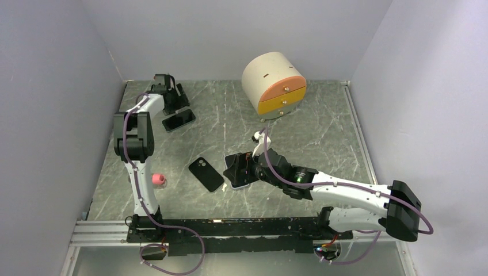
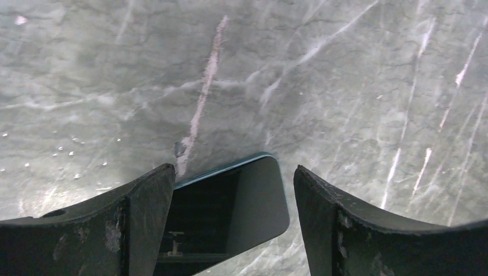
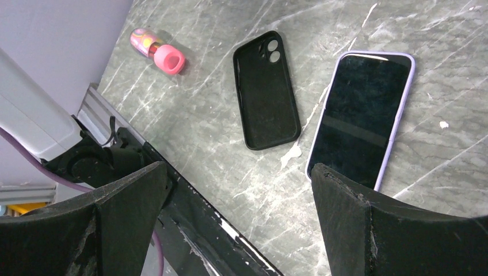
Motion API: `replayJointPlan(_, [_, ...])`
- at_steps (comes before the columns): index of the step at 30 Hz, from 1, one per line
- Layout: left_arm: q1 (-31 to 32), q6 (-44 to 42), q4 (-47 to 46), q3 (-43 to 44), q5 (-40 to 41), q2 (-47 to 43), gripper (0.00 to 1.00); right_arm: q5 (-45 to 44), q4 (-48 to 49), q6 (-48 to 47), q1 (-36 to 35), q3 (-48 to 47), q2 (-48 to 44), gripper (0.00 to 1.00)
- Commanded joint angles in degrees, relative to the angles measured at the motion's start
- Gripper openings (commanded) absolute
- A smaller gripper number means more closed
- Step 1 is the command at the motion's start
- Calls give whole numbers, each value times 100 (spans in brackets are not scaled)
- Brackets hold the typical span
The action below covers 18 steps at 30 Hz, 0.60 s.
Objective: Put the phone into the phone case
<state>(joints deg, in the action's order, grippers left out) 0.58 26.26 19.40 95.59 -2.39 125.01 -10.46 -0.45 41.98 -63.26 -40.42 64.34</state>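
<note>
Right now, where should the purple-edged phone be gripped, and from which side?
Pinch the purple-edged phone across its two long edges, near mid-length, coming straight down from above. It lies flat and screen up on the table, so only the thin sides offer purchase, and the black case beside it lies apart, leaving both edges free.

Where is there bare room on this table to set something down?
Bare: the right side, between drawer unit and right wall; the middle, between dark phone and drawer unit. Crowded: front centre, around phone case, lavender phone and right gripper.
</note>
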Motion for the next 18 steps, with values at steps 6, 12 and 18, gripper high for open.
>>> replayJointPlan(6, [66, 296, -700, -226, -974, 56, 79, -104, 71, 34, -10, -283, 99, 99])
replayJointPlan(12, [89, 248, -740, -436, -1168, 58, 79, -110, 90, 147, -10, -176, -66, 99])
replayJointPlan(18, [158, 228, -521, -465, -1495, 43, 77, -166, 128, 277, -10, -33, -257, 98])
